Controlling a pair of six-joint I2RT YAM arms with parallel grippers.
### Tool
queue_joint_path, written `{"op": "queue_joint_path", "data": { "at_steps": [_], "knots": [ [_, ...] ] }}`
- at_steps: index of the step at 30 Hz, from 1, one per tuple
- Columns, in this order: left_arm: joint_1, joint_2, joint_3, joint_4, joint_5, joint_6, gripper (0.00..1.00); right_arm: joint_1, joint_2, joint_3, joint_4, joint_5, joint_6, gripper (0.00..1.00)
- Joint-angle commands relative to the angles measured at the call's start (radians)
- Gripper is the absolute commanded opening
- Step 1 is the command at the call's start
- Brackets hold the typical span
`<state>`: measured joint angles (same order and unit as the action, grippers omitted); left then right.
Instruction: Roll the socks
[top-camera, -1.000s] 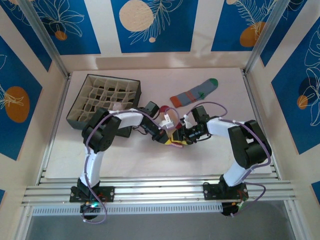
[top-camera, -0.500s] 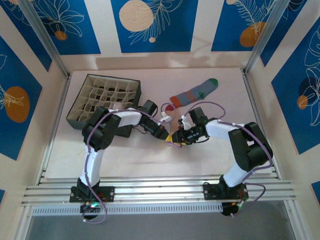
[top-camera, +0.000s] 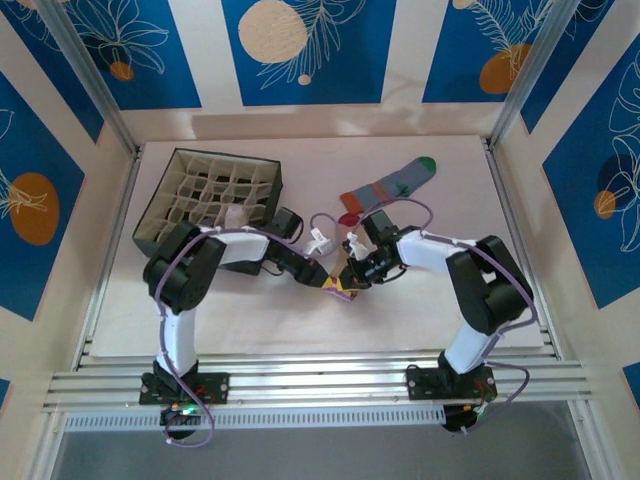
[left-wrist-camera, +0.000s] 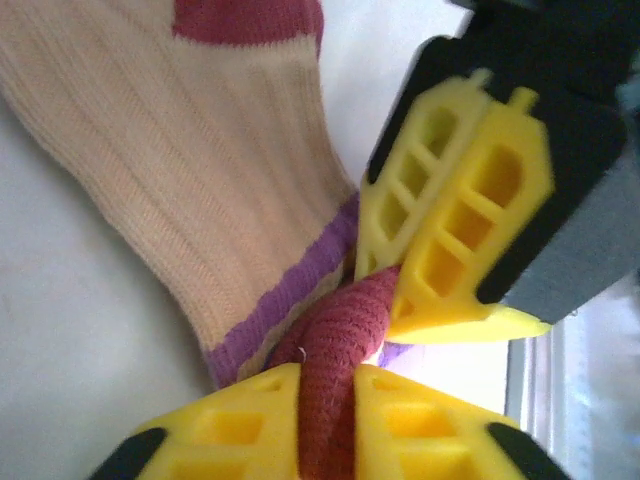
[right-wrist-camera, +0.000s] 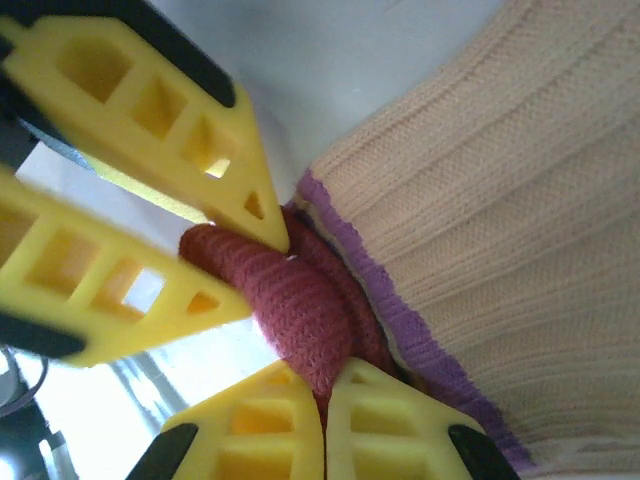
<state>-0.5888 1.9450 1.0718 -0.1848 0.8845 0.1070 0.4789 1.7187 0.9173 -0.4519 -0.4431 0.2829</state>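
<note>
1. Peach ribbed fabric with a purple stripe and a maroon end: this is the peach sock (left-wrist-camera: 200, 180). It lies on the pale table (top-camera: 420, 300), near the middle, between my two arms.
2. My left gripper (left-wrist-camera: 325, 400) is opening its yellow fingers on either side of the twisted maroon end, letting it go.
3. My right gripper (right-wrist-camera: 325, 400) is clamped tight on the same maroon end from the opposite side. Its fingertips sit just beside my left fingertips.
4. Between the two grippers the maroon end is bunched into a thick, twisted cord. The peach body of the sock spreads away from them, flat against the table.
5. A grey-blue sock (top-camera: 390, 185), with a green toe and an orange cuff, lies flat farther back on the table, beyond my right gripper and apart from it.
6. A dark box (top-camera: 230, 157), divided into many small pale compartments, stands at the back left of the table, beside my left arm.
</note>
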Motion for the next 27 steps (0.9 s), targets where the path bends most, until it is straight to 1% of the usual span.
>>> {"op": "queue_joint_path", "data": {
  "at_steps": [1, 4, 7, 9, 13, 16, 23, 27],
  "knots": [
    [0.015, -0.119, -0.105, 0.138, -0.055, 0.105, 0.25, 0.005, 0.071, 0.068, -0.162, -0.143, -0.070, 0.00],
    [0.010, -0.222, -0.238, 0.320, -0.060, 0.162, 0.31, -0.004, 0.122, 0.106, -0.196, -0.190, -0.088, 0.00],
    [-0.003, -0.306, -0.357, 0.502, -0.094, 0.212, 0.43, -0.017, 0.154, 0.133, -0.223, -0.206, -0.105, 0.00],
    [-0.019, -0.336, -0.393, 0.549, -0.133, 0.266, 0.48, -0.024, 0.170, 0.147, -0.244, -0.213, -0.123, 0.00],
    [-0.062, -0.338, -0.372, 0.486, -0.209, 0.380, 0.52, -0.032, 0.192, 0.167, -0.280, -0.226, -0.159, 0.00],
    [-0.084, -0.303, -0.343, 0.448, -0.229, 0.430, 0.52, -0.039, 0.204, 0.172, -0.292, -0.243, -0.179, 0.00],
    [-0.119, -0.210, -0.276, 0.405, -0.228, 0.470, 0.53, -0.055, 0.227, 0.184, -0.304, -0.260, -0.211, 0.00],
    [-0.133, -0.173, -0.240, 0.354, -0.226, 0.476, 0.51, -0.064, 0.226, 0.189, -0.300, -0.254, -0.223, 0.00]
  ]
}}
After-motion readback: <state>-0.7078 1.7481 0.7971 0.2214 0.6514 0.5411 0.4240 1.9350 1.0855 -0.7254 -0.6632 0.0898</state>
